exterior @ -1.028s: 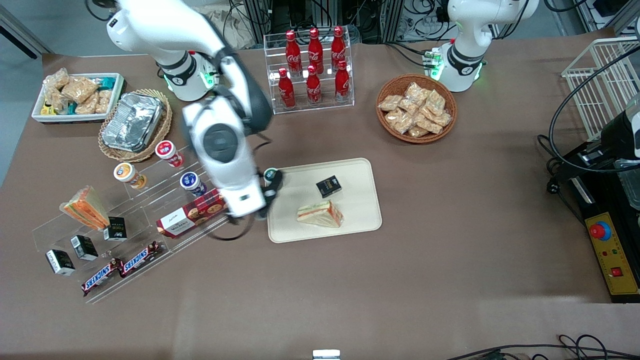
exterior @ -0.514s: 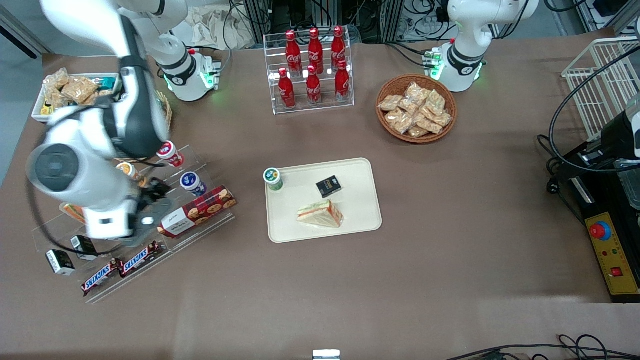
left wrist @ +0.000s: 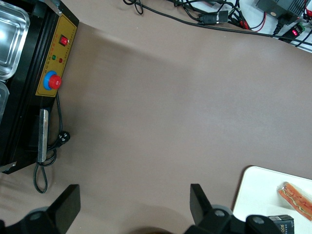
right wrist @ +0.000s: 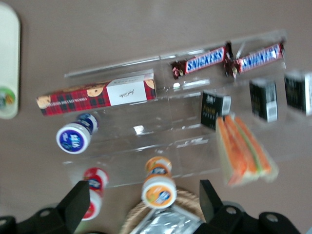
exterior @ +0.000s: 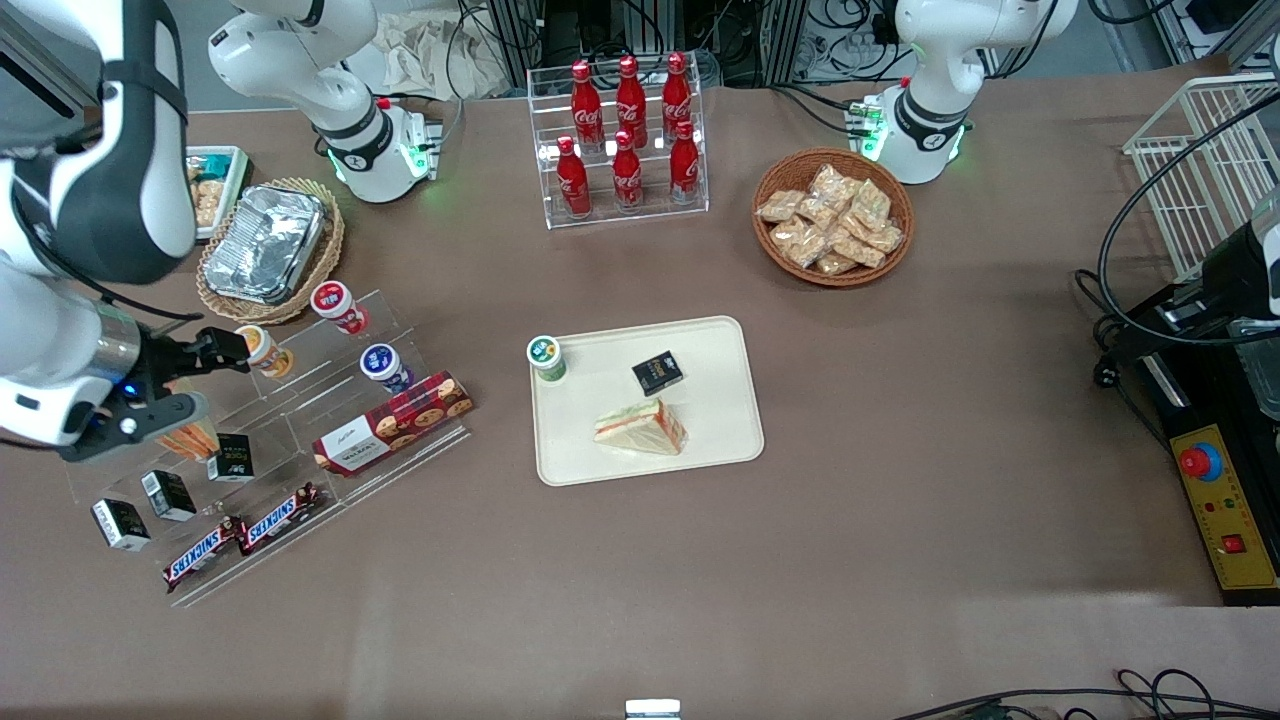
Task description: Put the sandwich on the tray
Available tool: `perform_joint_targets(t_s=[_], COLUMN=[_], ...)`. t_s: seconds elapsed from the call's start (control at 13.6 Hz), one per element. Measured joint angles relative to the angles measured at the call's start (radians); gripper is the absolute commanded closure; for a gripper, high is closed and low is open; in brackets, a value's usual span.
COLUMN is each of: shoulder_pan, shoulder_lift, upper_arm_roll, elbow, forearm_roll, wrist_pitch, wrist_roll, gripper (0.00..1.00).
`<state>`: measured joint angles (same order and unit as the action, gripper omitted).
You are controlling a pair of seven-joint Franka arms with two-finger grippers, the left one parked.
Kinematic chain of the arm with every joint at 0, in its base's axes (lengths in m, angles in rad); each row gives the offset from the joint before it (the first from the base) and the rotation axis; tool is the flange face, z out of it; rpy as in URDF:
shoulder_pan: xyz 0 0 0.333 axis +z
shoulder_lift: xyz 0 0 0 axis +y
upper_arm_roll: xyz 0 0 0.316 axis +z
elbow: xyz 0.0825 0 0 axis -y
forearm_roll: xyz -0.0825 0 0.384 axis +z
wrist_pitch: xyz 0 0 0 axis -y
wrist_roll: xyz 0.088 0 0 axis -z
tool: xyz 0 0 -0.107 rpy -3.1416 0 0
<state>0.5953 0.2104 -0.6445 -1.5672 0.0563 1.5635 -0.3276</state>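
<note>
The sandwich [exterior: 640,428], a pale wedge with a thin green and red-orange stripe, lies on the cream-beige tray [exterior: 720,345] at the table's middle. It also shows in the left wrist view [left wrist: 296,193] on the tray [left wrist: 258,195]. A small black box [exterior: 657,373] and a green-lidded cup [exterior: 546,357] are on the tray too. My right gripper [exterior: 192,380] is open and empty, high above the clear acrylic shelf [exterior: 300,400] toward the working arm's end of the table, well apart from the tray. In the right wrist view the gripper [right wrist: 144,197] hangs over an orange-lidded cup [right wrist: 158,189].
On the shelf are a thicker orange wedge sandwich [right wrist: 246,151], a cookie box [exterior: 392,422], Snickers bars [exterior: 240,538], black boxes [exterior: 165,494] and cups [exterior: 385,365]. A foil container [exterior: 265,243], a cola rack [exterior: 625,135] and a snack basket [exterior: 832,217] stand farther from the front camera.
My right arm has swung away from the tray's edge to above the acrylic shelf and risen. The sandwich, black box and green cup stay on the tray.
</note>
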Motion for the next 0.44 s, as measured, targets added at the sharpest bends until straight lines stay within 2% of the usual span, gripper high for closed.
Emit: perform_joint_targets(t_s=[0.22,0.44], shoulder_pan=[0.001,0.0], shoulder_lift=[-0.04,-0.085], upper_arm_roll=[-0.001,-0.029], elbow=[0.0,0.0], forearm_roll=[0.0,-0.004], wrist_pitch=[-0.009,-0.038], wrist_roll=[0.143,0.173], gripper=[0.0,0.0])
